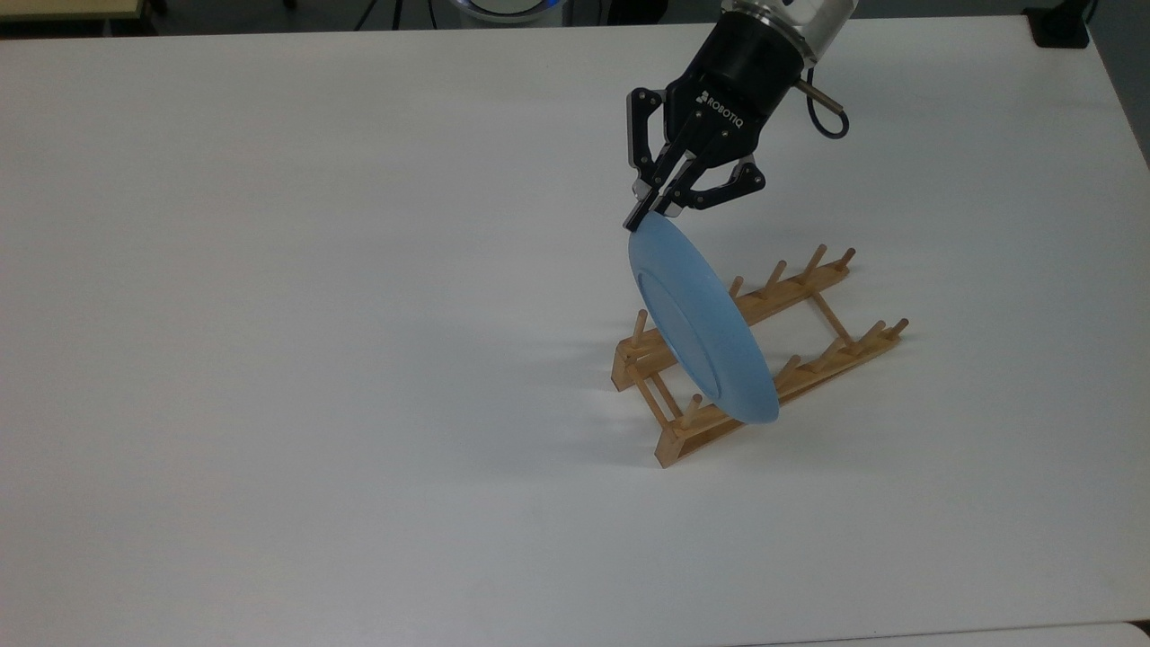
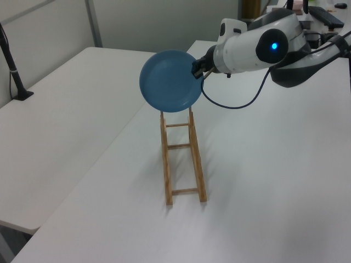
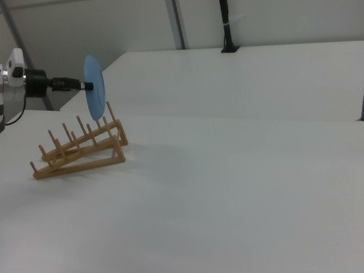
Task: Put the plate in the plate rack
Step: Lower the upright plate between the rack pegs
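Right of centre in the top view, the claw pinches the upper rim of the plate, holding it on edge above the plate rack, which stands on the white bench. In the right view, at the upper left of the frame, the plate hangs upright over the rack's taller end, clear of the pegs.

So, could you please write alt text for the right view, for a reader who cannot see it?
A robot gripper reaching in from the right view's left holds a light-blue plate upright by its rim, just above a wooden plate rack with rows of pegs. The rack stands on a white table, and a second white table sits behind it.
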